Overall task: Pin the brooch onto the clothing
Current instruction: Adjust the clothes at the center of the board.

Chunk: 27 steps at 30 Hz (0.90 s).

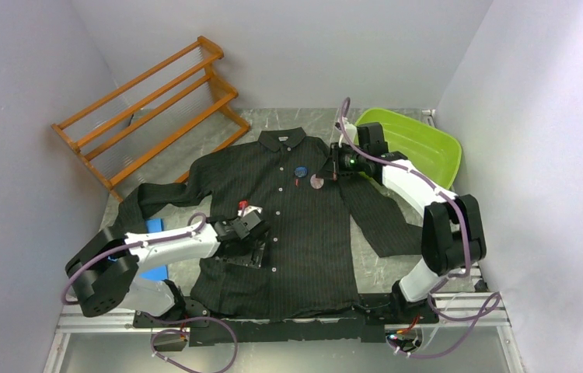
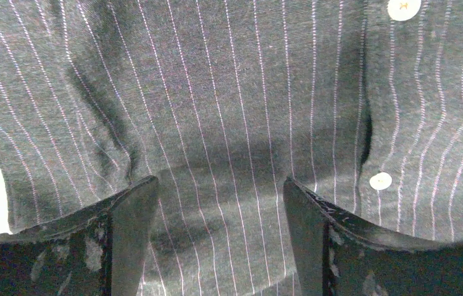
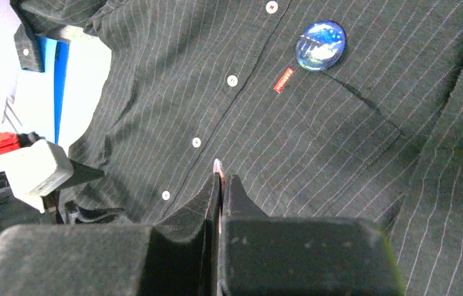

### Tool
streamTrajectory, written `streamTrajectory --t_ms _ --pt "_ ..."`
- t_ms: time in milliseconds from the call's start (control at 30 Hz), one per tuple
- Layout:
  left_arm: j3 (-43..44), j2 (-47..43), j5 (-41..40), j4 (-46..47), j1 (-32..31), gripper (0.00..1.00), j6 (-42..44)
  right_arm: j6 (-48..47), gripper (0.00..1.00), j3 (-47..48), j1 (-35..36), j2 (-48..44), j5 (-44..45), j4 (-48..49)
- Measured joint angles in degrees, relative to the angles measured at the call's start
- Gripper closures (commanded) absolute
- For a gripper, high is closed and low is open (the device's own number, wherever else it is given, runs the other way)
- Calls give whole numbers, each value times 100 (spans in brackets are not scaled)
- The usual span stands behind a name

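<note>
The clothing (image 1: 304, 233), a black pinstriped button-up shirt, lies flat on the table with its collar at the far side. A round blue brooch (image 1: 300, 172) sits on its chest beside the small red mark (image 3: 284, 79); the right wrist view shows this blue brooch (image 3: 320, 45) too. My right gripper (image 1: 332, 172) hovers over the chest, shut on a second, pinkish round brooch (image 1: 317, 181). That brooch shows edge-on (image 3: 218, 165) between the right gripper's (image 3: 221, 180) fingers. My left gripper (image 1: 256, 250) is down on the shirt front (image 2: 229, 92), and in its own view the gripper (image 2: 220, 180) is open with fabric between the jaws.
A wooden rack (image 1: 148, 109) lies at the back left. A green bin (image 1: 420, 144) stands at the back right behind the right arm. A blue flat object (image 1: 154, 225) lies under the left sleeve. Grey walls close in both sides.
</note>
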Motion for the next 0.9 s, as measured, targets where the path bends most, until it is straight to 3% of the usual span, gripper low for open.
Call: streamTrajectory --t_ms 200,367,533,733,900 --pt "470 -262 -133 -127 -48 21 273 -103 100 717 0 809 -254 -352" --pt "1276 59 -282 111 -83 33 527 -105 100 1106 0 1305 -503 -551" --pt "1943 1036 -422 348 -107 47 632 -109 100 1145 0 1349 -562 -710" --pt "2000 1934 -468 474 -111 64 660 -151 100 1152 0 1349 -557 -750" --pt "2022 2184 -407 658 -146 77 651 -157 100 1152 0 1349 -560 -750"
